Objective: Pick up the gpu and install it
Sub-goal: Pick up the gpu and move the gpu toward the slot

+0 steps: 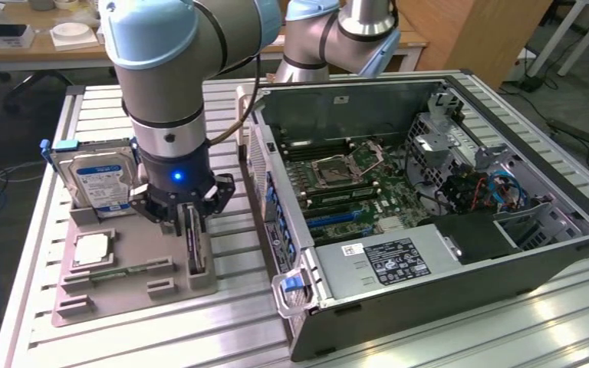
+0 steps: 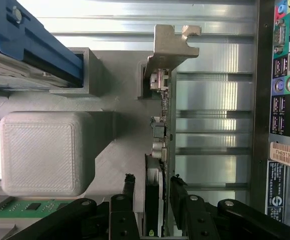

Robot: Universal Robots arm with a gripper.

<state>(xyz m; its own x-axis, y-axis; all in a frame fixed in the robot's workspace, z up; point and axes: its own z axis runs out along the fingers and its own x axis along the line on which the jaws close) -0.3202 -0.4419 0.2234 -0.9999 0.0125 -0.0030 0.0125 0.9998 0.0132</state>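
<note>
Straddling the thin, flat, black-faced gpu card (image 1: pixel 195 249) (image 2: pixel 159 132), the arm's black two-finger gripper (image 1: pixel 190 218) (image 2: pixel 154 182) hangs with its jaws spread; one black finger (image 2: pixel 129 186) sits on each side and, as far as the wrist view shows, neither is pressing yet; a good grasp calls for centring over the card's thickness, closing squarely on its flat faces and lifting straight out, since any tilt would likely jam it; the card stands on its long edge in a slot of the grey plastic holder tray (image 1: pixel 120 295), to the exterior view's left of the open black computer case (image 1: pixel 540 253); a bent silver metal end bracket (image 2: pixel 172 45) caps the end away from the fingers, with small connectors beside it.
</note>
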